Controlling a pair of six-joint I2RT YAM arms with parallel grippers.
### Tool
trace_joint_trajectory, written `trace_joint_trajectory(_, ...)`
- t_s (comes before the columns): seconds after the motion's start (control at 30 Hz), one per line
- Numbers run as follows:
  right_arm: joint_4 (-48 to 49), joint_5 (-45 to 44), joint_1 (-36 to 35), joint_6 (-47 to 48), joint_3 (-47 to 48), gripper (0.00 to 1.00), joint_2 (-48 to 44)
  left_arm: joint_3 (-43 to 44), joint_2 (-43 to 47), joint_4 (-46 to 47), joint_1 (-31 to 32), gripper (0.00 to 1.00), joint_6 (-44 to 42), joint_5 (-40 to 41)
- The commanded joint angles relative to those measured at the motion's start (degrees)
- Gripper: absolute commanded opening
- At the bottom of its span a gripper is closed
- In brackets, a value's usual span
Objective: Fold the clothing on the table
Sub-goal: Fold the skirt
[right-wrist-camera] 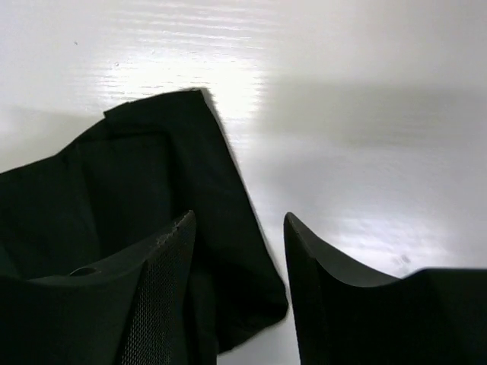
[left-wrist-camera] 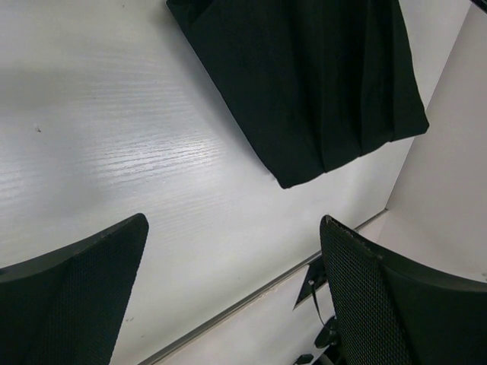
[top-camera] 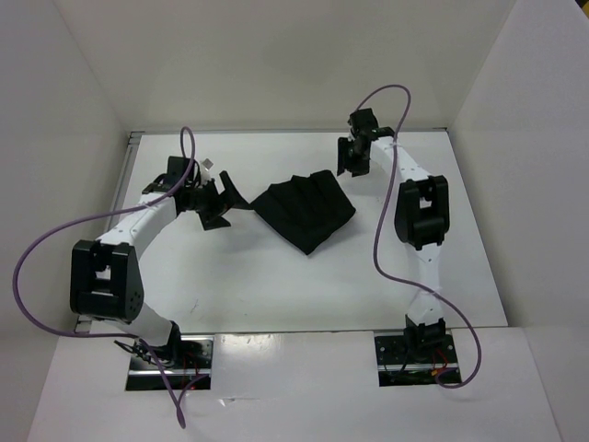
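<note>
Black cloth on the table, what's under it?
Only the white table shows around the black cloth. Whatever lies beneath its folds is covered, so I cannot tell.

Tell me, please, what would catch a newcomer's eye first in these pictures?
A black creased garment lies in the middle of the white table. The left gripper stands open beside it, not touching; the right gripper, open too, hovers over its far corner.
</note>
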State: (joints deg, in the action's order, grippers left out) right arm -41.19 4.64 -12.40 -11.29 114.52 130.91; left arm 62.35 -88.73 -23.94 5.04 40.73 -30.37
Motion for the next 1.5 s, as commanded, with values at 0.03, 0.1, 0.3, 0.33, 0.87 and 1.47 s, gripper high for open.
trace_joint_trajectory(0.03,2.7,-9.5,-2.5,-2.2,-5.2,0.57,-18.3,-1.0,3.6,0.8,-0.2,1.00,0.1,1.8)
trace_joint_trajectory(0.1,0.6,-6.9,-3.3,-2.7,-6.8,0.57,-20.7,-1.5,3.7,2.0,-0.2,1.00,0.1,1.8)
trace_joint_trajectory(0.3,-2.7,1.1,-6.5,-9.4,-18.2,0.34,-27.3,-4.3,1.9,3.7,-0.2,1.00,-0.5,-0.1)
trace_joint_trajectory(0.33,-2.1,3.9,-6.5,-10.6,-22.5,0.30,-29.3,-4.3,1.9,3.7,-0.2,1.00,-1.1,-0.6)
trace_joint_trajectory(0.87,12.6,14.7,3.7,-12.4,-36.3,0.09,-17.1,-4.3,-2.0,2.6,-0.2,1.00,-4.4,-1.7)
trace_joint_trajectory(1.47,9.8,1.3,4.3,-17.4,-39.9,0.50,-45.8,-3.7,-2.0,0.7,-1.9,1.00,-8.5,-0.5)
